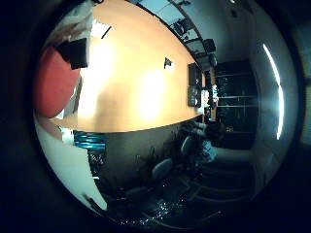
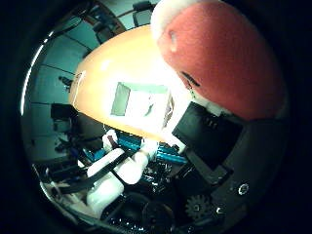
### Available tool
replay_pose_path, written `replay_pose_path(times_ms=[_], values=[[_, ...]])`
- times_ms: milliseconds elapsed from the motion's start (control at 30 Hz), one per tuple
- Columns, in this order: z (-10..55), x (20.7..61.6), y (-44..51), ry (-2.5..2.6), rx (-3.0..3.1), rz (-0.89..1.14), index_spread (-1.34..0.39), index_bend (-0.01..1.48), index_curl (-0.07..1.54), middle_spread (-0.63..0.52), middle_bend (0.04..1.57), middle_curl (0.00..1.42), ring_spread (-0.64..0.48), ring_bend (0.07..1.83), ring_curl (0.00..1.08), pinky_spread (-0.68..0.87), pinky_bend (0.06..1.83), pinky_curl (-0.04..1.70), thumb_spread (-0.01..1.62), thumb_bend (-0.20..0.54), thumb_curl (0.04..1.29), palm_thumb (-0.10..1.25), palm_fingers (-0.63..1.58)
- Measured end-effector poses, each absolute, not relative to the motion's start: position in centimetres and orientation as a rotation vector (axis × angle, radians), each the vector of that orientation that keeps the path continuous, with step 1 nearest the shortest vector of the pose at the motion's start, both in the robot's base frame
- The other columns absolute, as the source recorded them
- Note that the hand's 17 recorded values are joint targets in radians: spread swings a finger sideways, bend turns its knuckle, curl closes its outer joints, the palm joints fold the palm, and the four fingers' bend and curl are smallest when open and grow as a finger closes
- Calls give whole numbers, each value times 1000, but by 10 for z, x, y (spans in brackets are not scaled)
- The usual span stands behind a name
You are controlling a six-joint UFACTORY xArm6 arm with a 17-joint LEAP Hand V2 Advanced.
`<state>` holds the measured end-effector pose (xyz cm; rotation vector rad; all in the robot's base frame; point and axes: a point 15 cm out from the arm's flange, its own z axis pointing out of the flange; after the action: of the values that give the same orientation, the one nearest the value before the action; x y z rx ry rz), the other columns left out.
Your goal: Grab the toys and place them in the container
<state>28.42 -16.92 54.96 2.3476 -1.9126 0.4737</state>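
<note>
A big red soft toy [image 2: 219, 54] fills much of the right thumb side palm view and lies close against the palm. Its edge also shows in the right little finger side palm view [image 1: 53, 78]. My right hand [image 2: 205, 132] has white and black fingers curled against the toy, and a black finger part [image 1: 74, 49] lies over it. A pale open container [image 2: 136, 99] with a greenish rim stands on the orange table [image 2: 102, 68], away from the hand and below it.
The long orange table top [image 1: 146, 78] stretches away, with small dark things [image 1: 194, 94] near its far edge. Office chairs [image 1: 160, 167] stand on the dark floor beside the table. The white arm [image 2: 122, 175] shows near the container.
</note>
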Motion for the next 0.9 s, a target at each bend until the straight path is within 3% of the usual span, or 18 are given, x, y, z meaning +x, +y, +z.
replay_pose_path(times_ms=[367, 600, 667, 733, 900], values=[[551, 308, -52, -1818, 2534, 469, -257, 1058, 812, -133, 1345, 732, -213, 1354, 687, -269, 1086, 944, 624, -21, 891, 999, 1121], [547, 316, -6, -1794, 2628, 446, -260, 1060, 822, -134, 1336, 735, -222, 1352, 695, -268, 1110, 951, 696, -26, 872, 924, 1124], [545, 317, 3, -1797, 2651, 426, -259, 1044, 820, -138, 1323, 732, -221, 1356, 692, -271, 1118, 940, 796, -28, 838, 881, 1133], [546, 319, 5, -1795, 2663, 432, -269, 970, 790, -145, 1287, 706, -219, 1324, 660, -305, 1061, 884, 998, -23, 730, 836, 1139], [541, 318, 6, -1777, 2666, 407, -382, 554, 674, -222, 1067, 608, -265, 1181, 568, -451, 985, 761, 1115, -40, 488, 630, 828]])
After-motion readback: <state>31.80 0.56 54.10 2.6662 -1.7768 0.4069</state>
